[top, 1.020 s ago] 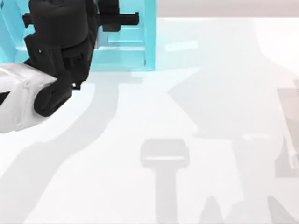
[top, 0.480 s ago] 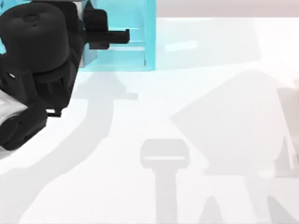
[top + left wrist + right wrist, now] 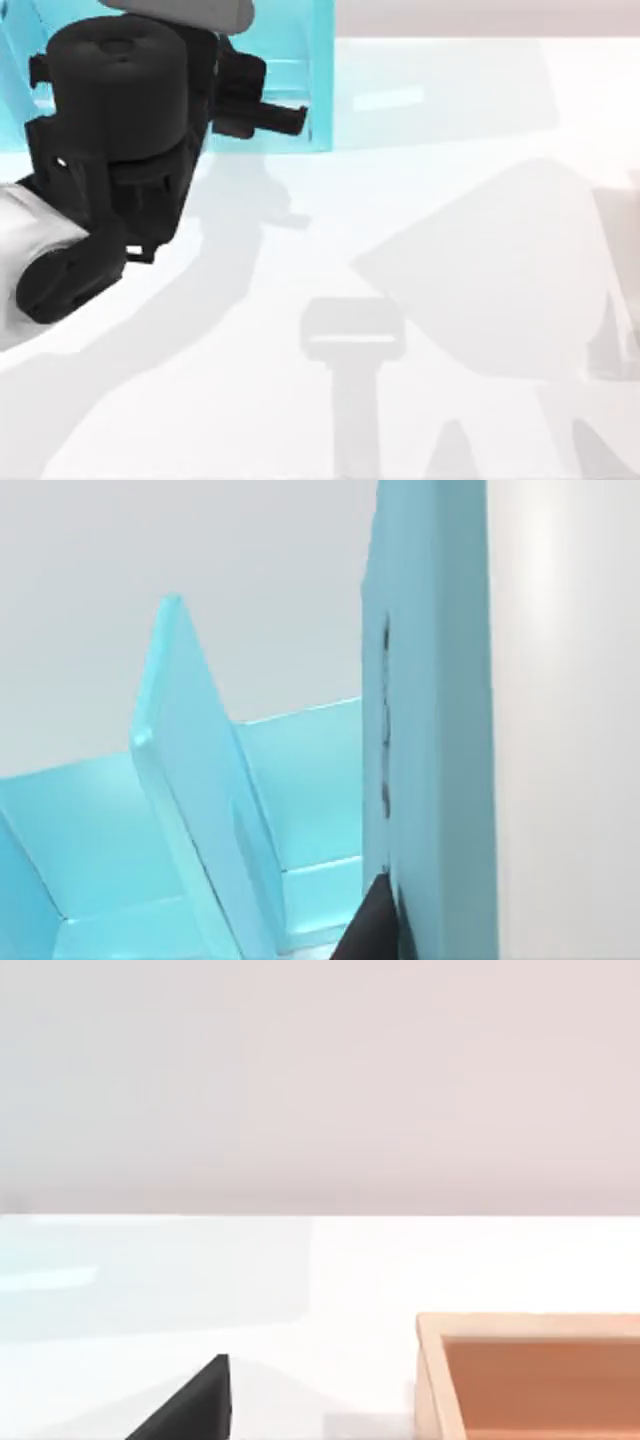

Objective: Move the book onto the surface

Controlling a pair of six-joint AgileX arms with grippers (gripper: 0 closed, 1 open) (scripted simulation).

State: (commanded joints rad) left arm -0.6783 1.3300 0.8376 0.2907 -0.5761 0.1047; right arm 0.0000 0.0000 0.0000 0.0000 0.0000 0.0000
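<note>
Your counter [image 3: 450,250] is a smooth, glossy white that takes soft grey shadows and a pale teal reflection. The shelf unit [image 3: 290,90] looks like smooth light-teal plastic, slightly see-through, with a mild sheen on its boards [image 3: 200,810]. Your left arm's housing [image 3: 110,110] is matt black, plastic-looking, and joins a satin white shell [image 3: 25,240]. In the right wrist view you see a tray [image 3: 530,1375] with a matt, wood-toned orange finish.
</note>
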